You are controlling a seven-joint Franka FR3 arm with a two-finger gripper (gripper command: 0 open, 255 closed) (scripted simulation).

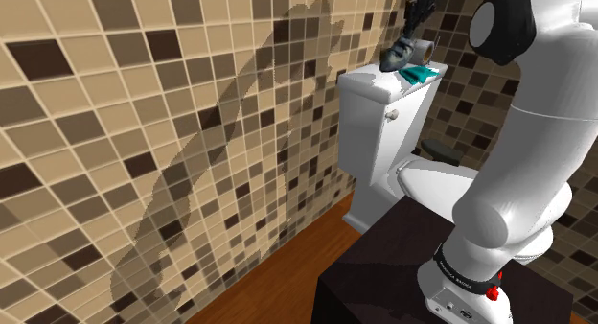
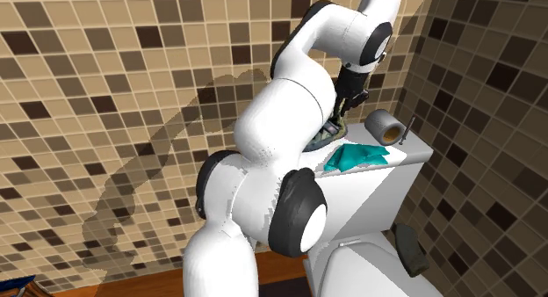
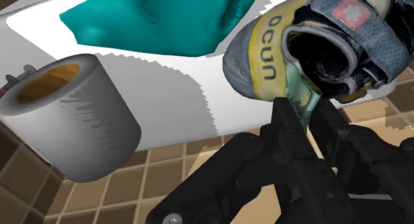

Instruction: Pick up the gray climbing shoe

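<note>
Jaws: nearly closed, pinching the green strip at the rim of the climbing shoe (image 3: pixel 318 54), so the shoe hangs from their tips.
Shoe: grey, with a yellow band lettered "ocun", grey straps and a small red patch. Its dark opening faces the jaws.
Shoe's place: directly under the jaws, over the far edge of the tank lid (image 3: pixel 186 103). Whether its sole touches the lid or is just clear of it, I cannot tell.
Teal cloth (image 3: pixel 152 20): crumpled on the lid just beside the jaws, close to the shoe.
Toilet-paper roll (image 3: pixel 69 120): grey with a brown core, lying on the lid near the jaws, past the cloth from the shoe – apart from both.
Arm (image 2: pixel 281 128): white, bent over the toilet tank (image 1: pixel 369 130), with the jaws pointing down at the lid.
Lower than the tank lid, not under the jaws: the white toilet seat (image 1: pixel 436 183) and a wooden floor (image 1: pixel 287 274).
Behind the jaws: a tiled wall (image 1: pixel 144 130) in beige and brown, carrying the arm's shadow.
Stand (image 1: pixel 383 284): a dark box – well back from the jaws.
</note>
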